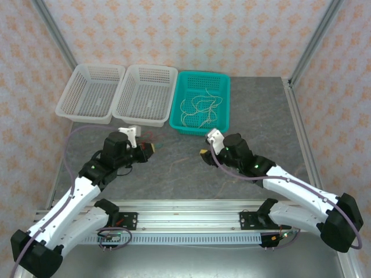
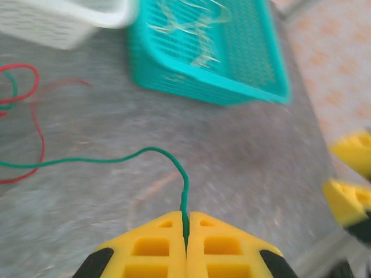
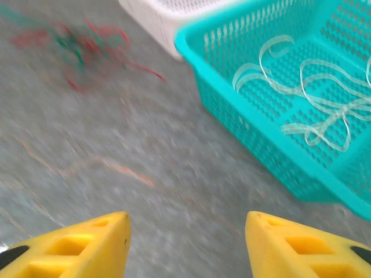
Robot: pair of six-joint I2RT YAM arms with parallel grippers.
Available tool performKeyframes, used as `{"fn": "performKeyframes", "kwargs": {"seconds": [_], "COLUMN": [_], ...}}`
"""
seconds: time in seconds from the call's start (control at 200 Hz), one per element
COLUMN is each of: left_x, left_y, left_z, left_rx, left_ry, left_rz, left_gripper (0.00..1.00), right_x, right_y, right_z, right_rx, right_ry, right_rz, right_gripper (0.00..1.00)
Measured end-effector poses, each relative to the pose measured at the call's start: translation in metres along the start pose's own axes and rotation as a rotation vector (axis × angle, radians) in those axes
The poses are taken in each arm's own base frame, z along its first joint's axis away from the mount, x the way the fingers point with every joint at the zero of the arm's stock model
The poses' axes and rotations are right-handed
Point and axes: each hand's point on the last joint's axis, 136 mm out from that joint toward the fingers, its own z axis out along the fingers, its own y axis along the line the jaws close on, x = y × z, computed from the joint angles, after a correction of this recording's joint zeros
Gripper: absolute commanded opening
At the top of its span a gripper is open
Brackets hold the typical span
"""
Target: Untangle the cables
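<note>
- Pinching the end of the green cable [image 2: 116,157], the left claw [image 2: 186,223] is clenched on it; the cable trails left across the worktop [image 2: 243,174].
- Beside it, red cables [image 2: 39,130] lie loose.
- Right claw [image 3: 185,231] released, empty.
- Teal basket [image 3: 243,133] holds the cream cables [image 3: 313,81].

My left arm [image 1: 87,185] reaches in from the near left corner of the tabletop [image 1: 174,174], elbow bent, with the left fingers [image 2: 156,246] pressed together on a green cable [image 2: 185,197]. My right arm [image 1: 290,188] angles in from the near right corner, its right fingers [image 3: 87,246] spread apart, well above the tabletop.
</note>
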Motion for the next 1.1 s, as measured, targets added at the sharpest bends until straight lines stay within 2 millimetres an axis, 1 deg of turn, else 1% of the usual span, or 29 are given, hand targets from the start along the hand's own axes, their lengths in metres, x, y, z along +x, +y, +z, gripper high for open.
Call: {"fn": "performKeyframes", "kwargs": {"seconds": [0.06,0.095,0.155,0.215,0.24,0.295,0.37,0.435,0.505,0.57,0.636,0.696,0.756,0.826,0.856,0.971,1.041,1.101], "left_x": [0.007,0.010,0.018,0.028,0.032,0.041,0.042,0.041,0.048,0.060,0.077,0.092,0.102,0.107,0.108,0.109,0.112,0.114], "left_y": [-0.034,-0.056,-0.084,-0.102,-0.105,-0.107,-0.100,-0.088,-0.071,-0.056,-0.036,-0.018,-0.007,-0.001,0.000,0.005,0.010,0.014], "left_z": [-0.001,-0.002,-0.005,-0.006,-0.005,-0.003,0.002,0.010,0.023,0.037,0.050,0.056,0.058,0.059,0.059,0.057,0.056,0.055], "left_rx": [0.098,0.161,0.251,0.312,0.324,0.334,0.294,0.227,0.155,0.105,0.049,0.001,-0.027,-0.038,-0.039,-0.053,-0.065,-0.078], "left_ry": [0.056,0.086,0.130,0.168,0.179,0.204,0.203,0.204,0.236,0.288,0.353,0.404,0.435,0.448,0.450,0.445,0.446,0.448], "left_rz": [0.098,0.161,0.247,0.310,0.330,0.366,0.395,0.410,0.421,0.424,0.421,0.415,0.412,0.414,0.416,0.420,0.420,0.420], "left_gripper": [0.00,0.00,0.00,0.00,0.00,0.00,0.00,0.00,0.00,0.00,0.00,0.00,0.00,0.00,0.00,0.00,0.00,0.00], "right_x": [-0.010,-0.013,-0.013,-0.013,-0.012,-0.009,0.000,0.011,0.028,0.044,0.059,0.070,0.077,0.075,0.073,0.052,0.041,0.036], "right_y": [-0.001,-0.001,-0.001,-0.003,-0.004,-0.007,-0.016,-0.027,-0.033,-0.032,-0.028,-0.022,-0.017,-0.012,-0.011,-0.002,0.003,0.007], "right_z": [-0.001,-0.002,-0.002,-0.003,-0.003,-0.006,-0.010,-0.014,-0.016,-0.016,-0.012,-0.006,0.001,0.011,0.016,0.042,0.060,0.073], "right_rx": [0.001,0.000,-0.001,0.009,0.015,0.035,0.077,0.129,0.171,0.179,0.171,0.158,0.148,0.142,0.145,0.149,0.171,0.200], "right_ry": [-0.042,-0.050,-0.051,-0.044,-0.040,-0.028,-0.001,0.034,0.095,0.161,0.230,0.288,0.336,0.376,0.390,0.425,0.429,0.433], "right_rz": [0.087,0.126,0.179,0.224,0.241,0.271,0.325,0.368,0.399,0.419,0.448,0.487,0.539,0.596,0.616,0.649,0.644,0.616], "right_gripper": [0.56,0.56,0.56,0.56,0.58,0.58,0.54,0.53,0.54,0.55,0.56,0.56,0.56,0.62,0.62,0.65,0.70,0.75]}}
